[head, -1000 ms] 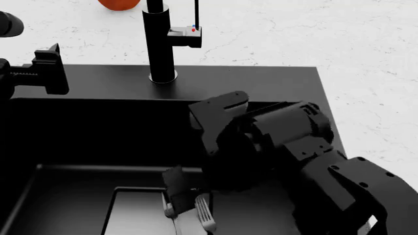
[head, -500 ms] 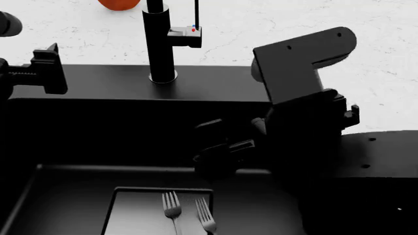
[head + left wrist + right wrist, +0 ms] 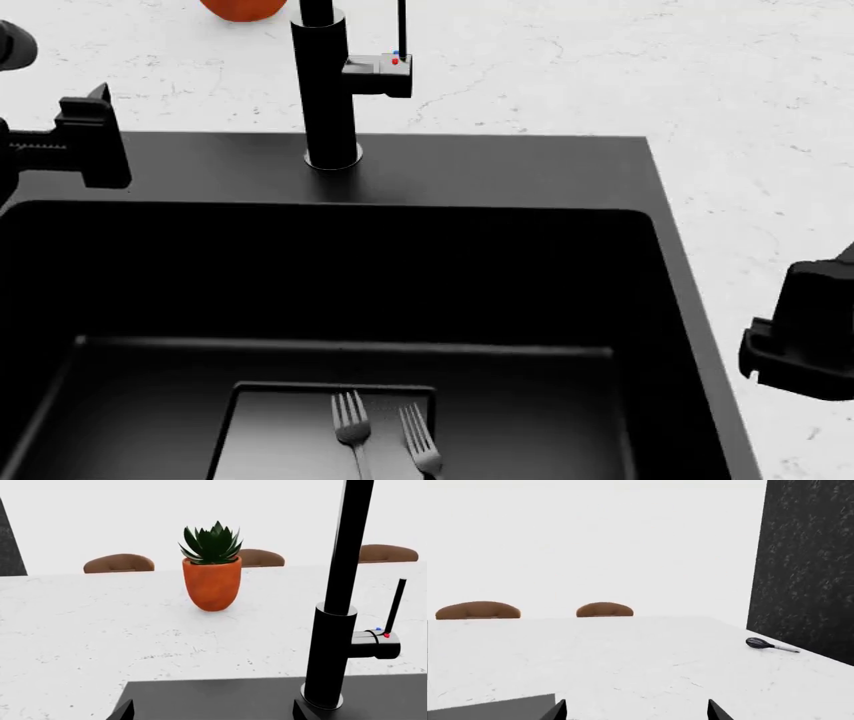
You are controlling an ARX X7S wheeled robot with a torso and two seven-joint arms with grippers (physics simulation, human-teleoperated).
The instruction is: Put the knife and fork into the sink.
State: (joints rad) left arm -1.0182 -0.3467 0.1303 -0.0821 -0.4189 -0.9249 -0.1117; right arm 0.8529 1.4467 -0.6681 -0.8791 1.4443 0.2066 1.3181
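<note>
Gripper tips (image 3: 635, 710) of the right arm stand apart above the speckled white tabletop (image 3: 747, 90) (matte-black rectangular sink (image 3: 481, 170) holds two steel forks (image 3: 351, 425)).

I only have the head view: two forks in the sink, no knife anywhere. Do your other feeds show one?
Observer: The right wrist view shows a slim utensil, dark handle and silver tip, lying on the white counter near a dark wall. It is too small to confirm as the knife.
Operator: Is the right gripper free?
Observer: Yes, the right gripper is open and empty.
Operator: And the left?
Observer: The left gripper is open too, facing the faucet and a potted plant.
</note>
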